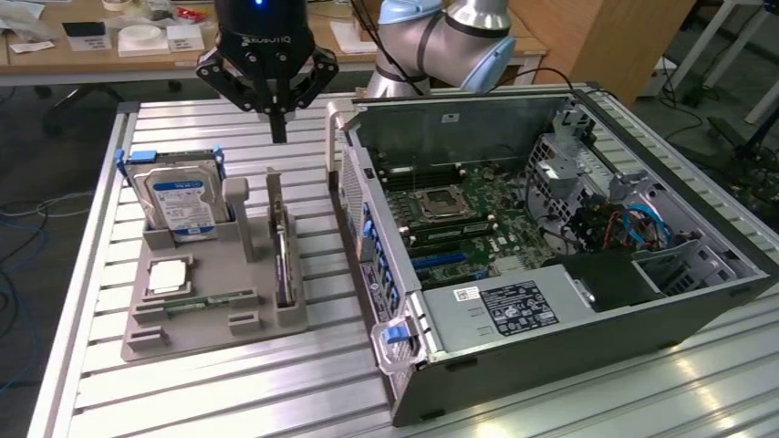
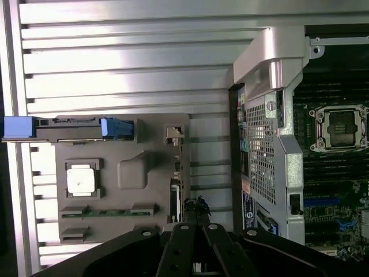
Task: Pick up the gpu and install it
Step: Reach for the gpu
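The gpu [image 1: 284, 248] stands on its long edge in a slot of the grey holder [image 1: 207, 319], its silver bracket at the far end. From the wrist it appears edge-on as a thin strip, the gpu [image 2: 174, 193]. My gripper [image 1: 279, 132] hangs in the air above the table just beyond the card's far end, fingers pressed together and holding nothing. In the wrist view the gripper [image 2: 196, 209] tips sit close beside the card's line. The open computer case [image 1: 548, 237] lies to the exterior view's right, its motherboard [image 1: 469, 224] exposed with blue slots [image 1: 441, 261].
The holder also carries a silver hard drive [image 1: 181, 196] with a blue label, a processor chip [image 1: 171, 274] and a slim memory stick [image 1: 195, 299]. The case's rear wall [image 2: 271, 115] rises close to the holder [image 2: 130, 173]. A cluttered desk [image 1: 134, 36] stands behind the ribbed metal table [image 1: 219, 392].
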Robot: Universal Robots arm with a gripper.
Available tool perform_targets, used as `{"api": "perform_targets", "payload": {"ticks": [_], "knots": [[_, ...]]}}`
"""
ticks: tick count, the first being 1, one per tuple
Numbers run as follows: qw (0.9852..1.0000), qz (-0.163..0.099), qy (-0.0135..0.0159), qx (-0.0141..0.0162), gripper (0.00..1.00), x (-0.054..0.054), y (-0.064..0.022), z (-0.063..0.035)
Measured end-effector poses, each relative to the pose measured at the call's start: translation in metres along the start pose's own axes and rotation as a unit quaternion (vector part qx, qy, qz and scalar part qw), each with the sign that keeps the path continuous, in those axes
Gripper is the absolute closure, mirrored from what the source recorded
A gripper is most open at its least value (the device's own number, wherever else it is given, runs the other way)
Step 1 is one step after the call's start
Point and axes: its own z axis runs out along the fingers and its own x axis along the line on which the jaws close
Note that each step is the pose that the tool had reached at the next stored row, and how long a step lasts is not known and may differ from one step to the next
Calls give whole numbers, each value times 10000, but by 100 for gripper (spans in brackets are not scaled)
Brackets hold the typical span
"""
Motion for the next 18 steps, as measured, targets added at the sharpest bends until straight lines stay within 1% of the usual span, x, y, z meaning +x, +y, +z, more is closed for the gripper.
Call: {"api": "perform_targets", "payload": {"ticks": [4,18], "knots": [[10000,1,0,0,89,11,-16,0],[10000,1,0,0,89,110,-275,6]]}}
